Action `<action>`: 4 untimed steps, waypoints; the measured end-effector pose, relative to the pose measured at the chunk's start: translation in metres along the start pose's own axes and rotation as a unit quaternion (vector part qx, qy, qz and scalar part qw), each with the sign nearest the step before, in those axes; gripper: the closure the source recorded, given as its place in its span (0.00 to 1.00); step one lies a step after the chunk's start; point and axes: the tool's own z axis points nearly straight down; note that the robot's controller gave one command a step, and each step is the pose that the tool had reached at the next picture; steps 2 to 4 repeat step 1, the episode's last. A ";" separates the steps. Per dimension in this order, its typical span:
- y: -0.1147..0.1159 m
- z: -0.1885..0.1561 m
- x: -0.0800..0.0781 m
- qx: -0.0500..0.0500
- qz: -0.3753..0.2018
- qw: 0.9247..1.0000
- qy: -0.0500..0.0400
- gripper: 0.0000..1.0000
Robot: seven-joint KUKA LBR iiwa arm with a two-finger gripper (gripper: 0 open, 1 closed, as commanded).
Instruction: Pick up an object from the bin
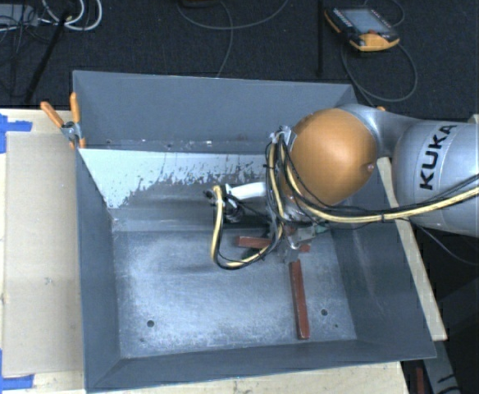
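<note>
Brown stick (299, 302), long and thin, lay on the bin (182, 302) floor toward the right, its upper end just below the gripper (287, 245), whose state, spread or pressed together, could not be told.

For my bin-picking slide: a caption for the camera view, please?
Hand of the KUKA arm low in the grey bin, by one end of a long reddish-brown stick.

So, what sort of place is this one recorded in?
Probably a robotics lab's bin-picking station: a KUKA arm reaches into a grey metal bin with a reddish-brown stick in it; cables and an orange handheld device lie on the dark floor behind.
</note>
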 end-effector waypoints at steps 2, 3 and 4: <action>-0.005 -0.002 0.003 0.006 -0.002 1.000 0.004 1.00; -0.005 -0.002 0.003 0.006 -0.002 1.000 0.004 1.00; -0.005 -0.002 0.003 0.006 -0.002 1.000 0.004 1.00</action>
